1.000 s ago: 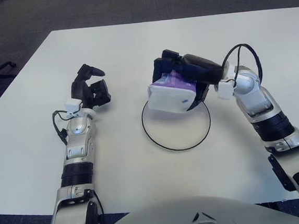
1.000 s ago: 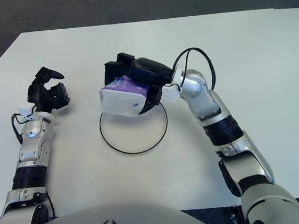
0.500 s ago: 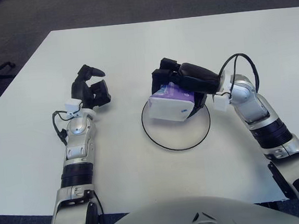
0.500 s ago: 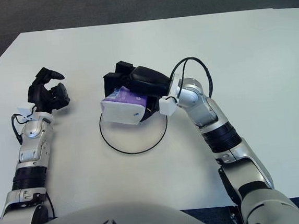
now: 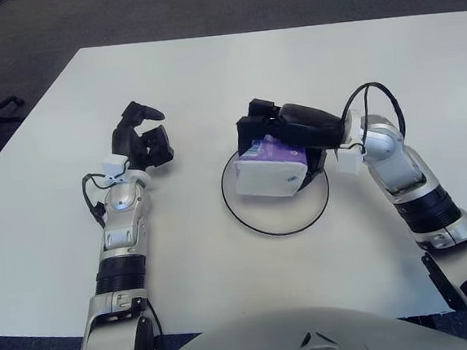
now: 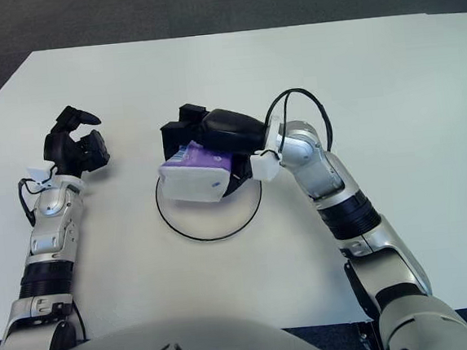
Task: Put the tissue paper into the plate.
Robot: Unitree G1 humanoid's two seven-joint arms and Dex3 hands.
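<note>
Our right robot hand (image 5: 283, 130) has dropped a bit, fingers still clamped on the tissue paper (image 5: 271, 170), now low over the plate (image 5: 277, 216)'s 12 o'clock edge. Left robot hand (image 5: 140, 140) hasn't budged at 9 o'clock on the desk (image 5: 208, 71), fingers loosely curled, holding nothing.

Bright, even overhead light; soft shadows on the table (image 5: 225, 266); sharp focus.

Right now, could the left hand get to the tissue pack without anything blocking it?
Probably not cleanly: the right hand is clamped over the tissue pack above the plate; the left hand sits apart, leftward.
</note>
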